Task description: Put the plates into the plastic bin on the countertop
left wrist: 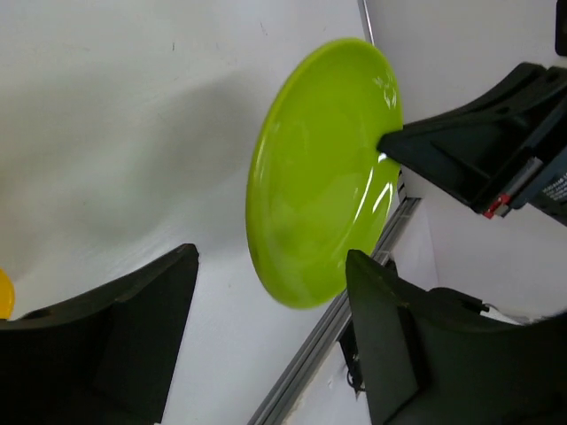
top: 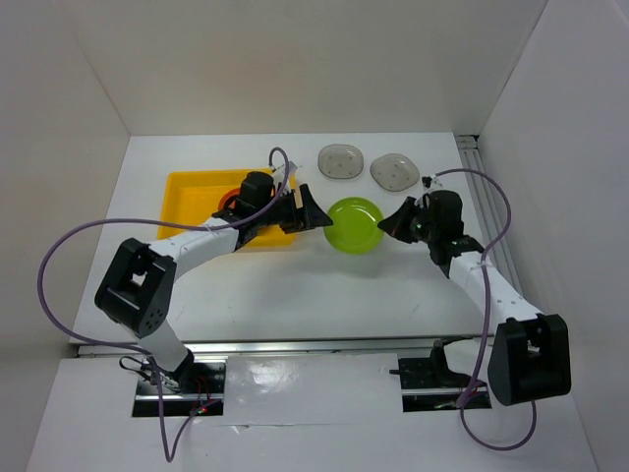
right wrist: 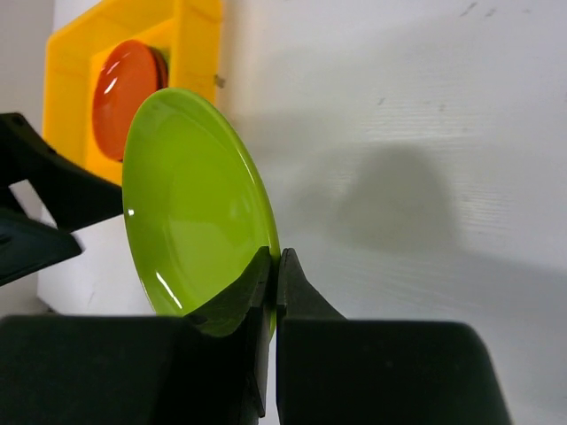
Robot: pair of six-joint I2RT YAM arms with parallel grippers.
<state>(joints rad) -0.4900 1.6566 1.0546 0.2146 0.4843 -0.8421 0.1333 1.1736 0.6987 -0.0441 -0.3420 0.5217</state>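
Observation:
My right gripper [top: 391,222] is shut on the right rim of a lime green plate [top: 355,224] and holds it above the white countertop [top: 295,285]; it shows in the right wrist view [right wrist: 190,208] and left wrist view [left wrist: 319,168]. My left gripper [top: 316,212] is open, its jaws facing the plate's left rim, a little apart from it. The yellow plastic bin [top: 189,197] lies at the back left with an orange-red plate [right wrist: 124,84] in it, mostly hidden by my left arm in the top view. Two grey rounded-square plates [top: 341,159] [top: 394,170] lie at the back.
White walls enclose the countertop on three sides. A metal rail [top: 491,211] runs along the right edge. Purple cables loop from both arms.

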